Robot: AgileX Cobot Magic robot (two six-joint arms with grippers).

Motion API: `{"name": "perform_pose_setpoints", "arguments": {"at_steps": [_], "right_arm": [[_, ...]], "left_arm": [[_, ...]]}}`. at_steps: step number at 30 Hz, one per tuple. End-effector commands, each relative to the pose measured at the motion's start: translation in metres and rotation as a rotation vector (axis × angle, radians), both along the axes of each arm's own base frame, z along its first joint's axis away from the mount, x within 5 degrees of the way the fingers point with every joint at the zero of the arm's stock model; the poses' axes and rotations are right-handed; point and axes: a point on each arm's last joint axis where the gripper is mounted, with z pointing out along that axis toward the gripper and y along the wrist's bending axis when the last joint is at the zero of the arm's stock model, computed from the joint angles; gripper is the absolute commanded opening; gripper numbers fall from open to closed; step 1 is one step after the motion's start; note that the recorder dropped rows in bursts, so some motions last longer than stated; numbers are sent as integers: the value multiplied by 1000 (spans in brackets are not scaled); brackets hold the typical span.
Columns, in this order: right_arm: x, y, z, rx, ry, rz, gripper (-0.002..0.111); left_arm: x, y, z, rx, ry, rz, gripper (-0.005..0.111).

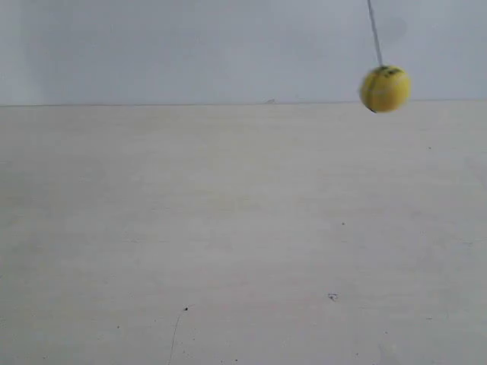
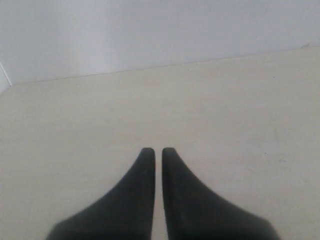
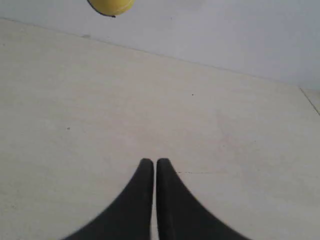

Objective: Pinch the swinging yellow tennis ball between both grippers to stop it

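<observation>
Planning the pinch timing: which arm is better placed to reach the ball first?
Probably the right: the yellow tennis ball shows in the right wrist view, beyond the right hand; the left wrist view, past the left hand, shows no ball.

The left gripper (image 2: 158,150) shows as two matte black fingers (image 2: 132,205), each broad at the base and sweeping in a smooth concave curve to a narrow, rounded tip. The right gripper (image 3: 152,161) looks the same: a mirrored pair of plain black, smooth-surfaced tapers with blunt ends.
</observation>
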Motion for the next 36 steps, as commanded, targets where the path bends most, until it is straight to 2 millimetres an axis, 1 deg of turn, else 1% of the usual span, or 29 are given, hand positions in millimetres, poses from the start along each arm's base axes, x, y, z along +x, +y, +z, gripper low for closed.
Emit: {"name": "perform_pose_setpoints", "arguments": {"at_steps": [1,8,11,15,18,19,21,23,25,29,33,36], "right_arm": [[0,1,1,-25,-15,36,0],[0,1,1,-39,-22,38,0],[1,1,6,-109,-79,47,0],[2,0,15,-86,-177,28,0],[2,0,20,-4,-220,8,0],[2,-1,22,81,-235,-6,0],[2,-1,24,221,-242,-24,0],[2,-2,29,282,-293,-30,0],[2,-3,35,337,-361,-32,0],[0,-3,42,417,-427,-31,0],[0,-4,46,437,-467,-28,0],[-1,-4,47,516,-479,-26,0]], "left_arm": [[0,0,0,1,-11,-2,5],[0,0,0,1,-11,-2,5],[0,0,0,1,-11,-2,5],[0,0,0,12,-11,-1,5],[0,1,1,55,-15,-1,5],[1,1,3,128,-39,-8,5],[1,1,8,185,-90,-19,5],[2,-1,15,189,-165,-38,5],[2,-4,23,128,-263,-58,5],[2,-6,30,-17,-339,-68,5],[1,-8,35,-58,-399,-84,5],[-2,-10,45,-71,-503,-116,5]]}}
